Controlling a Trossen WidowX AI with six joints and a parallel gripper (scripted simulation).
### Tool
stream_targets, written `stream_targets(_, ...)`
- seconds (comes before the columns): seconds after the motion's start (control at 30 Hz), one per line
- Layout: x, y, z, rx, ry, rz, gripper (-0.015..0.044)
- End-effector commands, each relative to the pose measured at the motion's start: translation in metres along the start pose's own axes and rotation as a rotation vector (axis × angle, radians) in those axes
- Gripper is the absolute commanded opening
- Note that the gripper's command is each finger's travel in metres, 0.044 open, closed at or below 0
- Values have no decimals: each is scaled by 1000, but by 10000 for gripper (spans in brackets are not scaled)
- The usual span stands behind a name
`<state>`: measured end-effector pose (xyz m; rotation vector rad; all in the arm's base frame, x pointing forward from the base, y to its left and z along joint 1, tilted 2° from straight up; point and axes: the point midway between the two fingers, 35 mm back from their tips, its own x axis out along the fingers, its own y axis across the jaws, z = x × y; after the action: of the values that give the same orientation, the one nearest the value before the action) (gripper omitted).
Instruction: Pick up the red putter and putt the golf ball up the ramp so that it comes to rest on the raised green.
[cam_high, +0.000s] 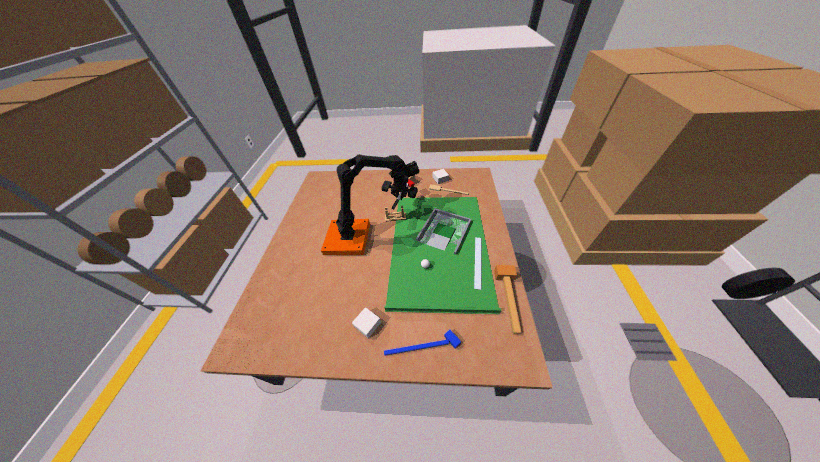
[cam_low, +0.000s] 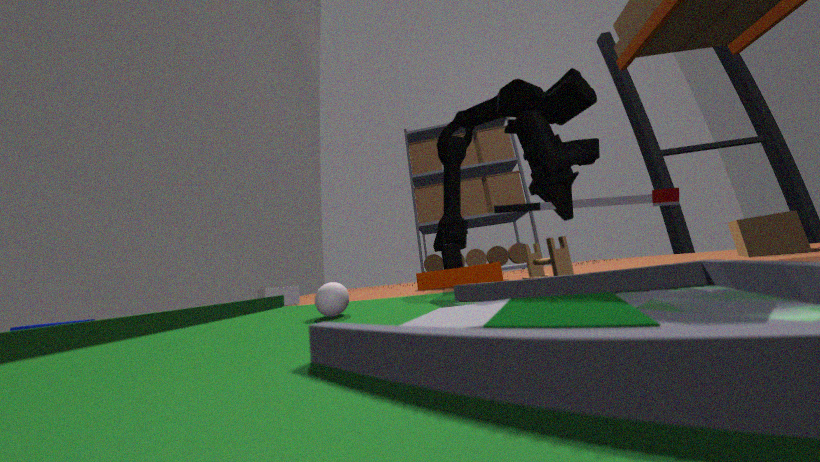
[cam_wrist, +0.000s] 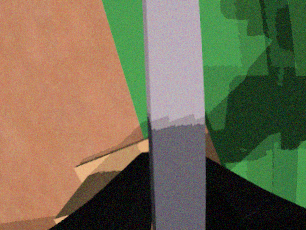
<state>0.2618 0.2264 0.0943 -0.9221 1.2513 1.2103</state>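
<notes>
Above table, end effector clamps putter level

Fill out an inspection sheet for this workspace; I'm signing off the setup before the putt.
Surface: brown table carrying a green mat.
Job's things: white golf ball on the mat; raised green; putter held level, red head in the air.
Clutter: blue hammer, wooden mallet, white block, wooden stand.
Grippers: gripper shut on the putter's shaft.
Cables: nothing seen.
Surroundings: shelving, cardboard boxes.
</notes>
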Motion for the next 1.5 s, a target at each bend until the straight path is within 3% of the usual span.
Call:
stream_targets(0.0,-3,-11,-12,122,-17,23,0)
stream_targets(1.47,-74,-102,-171,1546,-368,454,0)
